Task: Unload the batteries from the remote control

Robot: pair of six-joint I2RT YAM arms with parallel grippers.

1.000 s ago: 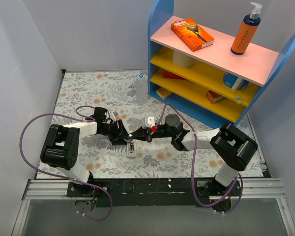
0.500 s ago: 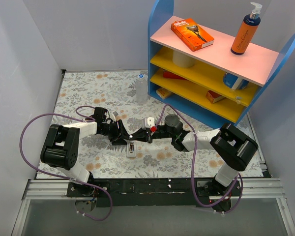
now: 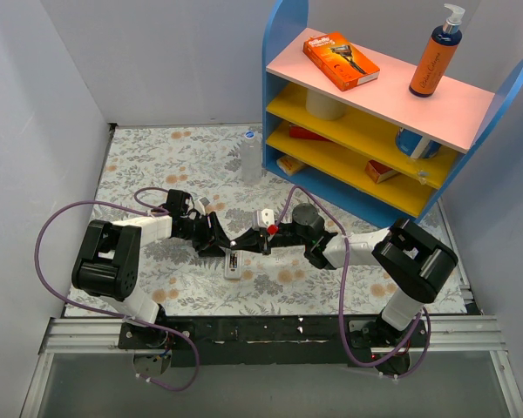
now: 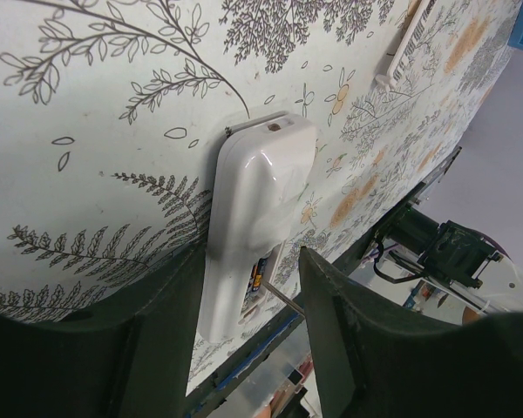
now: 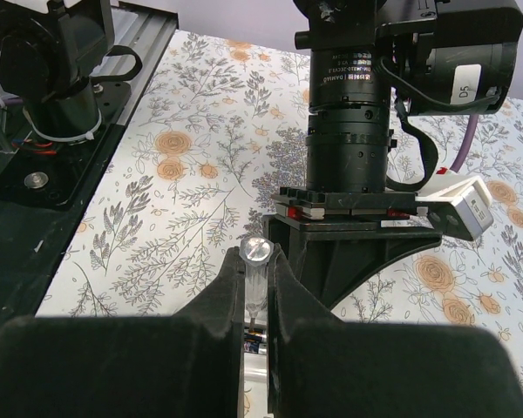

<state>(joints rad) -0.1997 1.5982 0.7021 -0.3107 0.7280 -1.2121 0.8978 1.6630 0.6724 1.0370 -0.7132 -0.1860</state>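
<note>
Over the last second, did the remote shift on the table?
No. In the top view the remote control lies at the same spot as before, straight below the clear bottle.

Left arm [image 3: 148, 228] and right arm [image 3: 357, 246] are laid low over the bench and reached inward, tips meeting nearer the near edge than the far one. Left end effector [image 4: 253, 261] is seen with fingers parted and pointed down at the bench. Right end effector [image 5: 256, 272] is seen with fingers closed on a slim grey cylinder [image 5: 255, 252], held upright.
</note>
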